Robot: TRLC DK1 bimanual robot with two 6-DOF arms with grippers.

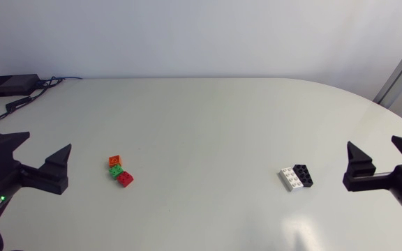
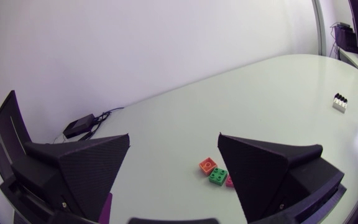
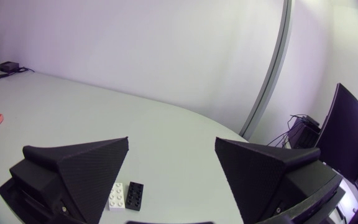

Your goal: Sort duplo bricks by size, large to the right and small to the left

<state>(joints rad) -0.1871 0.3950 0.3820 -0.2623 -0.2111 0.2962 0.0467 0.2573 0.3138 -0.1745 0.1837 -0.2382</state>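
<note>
Three small bricks lie touching at the table's left: an orange brick, a green brick and a red brick. At the right, a large white brick and a large black brick lie side by side. My left gripper stands open at the left edge, well apart from the small bricks. My right gripper is open at the right edge, right of the large pair. From the left wrist, the orange brick and green brick lie ahead of the open gripper. The white brick and black brick sit on the table to the left of the right gripper, untouched.
A black box with cables sits at the table's far left corner. The table has a rounded edge at the right.
</note>
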